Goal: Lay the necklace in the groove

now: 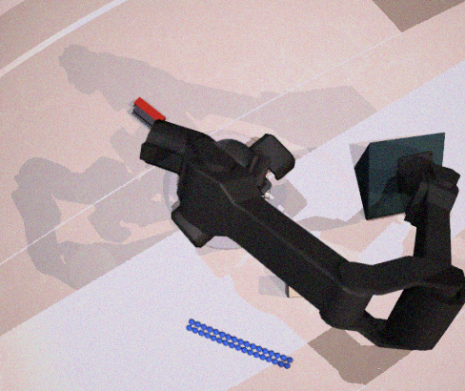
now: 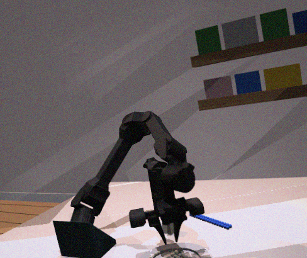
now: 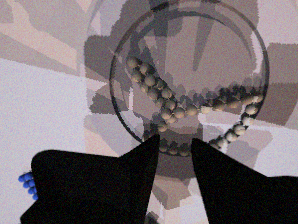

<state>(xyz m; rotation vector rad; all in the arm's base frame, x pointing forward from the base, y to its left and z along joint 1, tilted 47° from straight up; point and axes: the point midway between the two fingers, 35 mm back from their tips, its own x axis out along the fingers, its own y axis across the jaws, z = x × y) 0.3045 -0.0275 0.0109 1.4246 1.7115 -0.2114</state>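
Note:
The round bead board (image 3: 114, 85) (image 1: 169, 191) (image 2: 187, 252) is a clear disc with a groove near its rim. The pearl bead necklace (image 3: 160, 92) (image 2: 170, 252) lies on it in a loose tangle; one strand crosses the middle and another follows the near right rim. My gripper (image 3: 175, 141) (image 2: 170, 241) hovers just above the board's near rim. Its fingers are narrowed to a small gap, and a few pearls show below that gap without being gripped. In the top view the arm hides the fingers and most of the board.
A blue bead string (image 1: 239, 343) (image 2: 212, 221) (image 3: 27, 182) lies apart from the board. A red block (image 1: 150, 109) on a grey bar sits beyond the wrist. A grey cube (image 1: 272, 286) and a tan cube (image 1: 293, 292) lie by the forearm. The arm stands on the teal base (image 1: 382, 162) (image 2: 79, 239).

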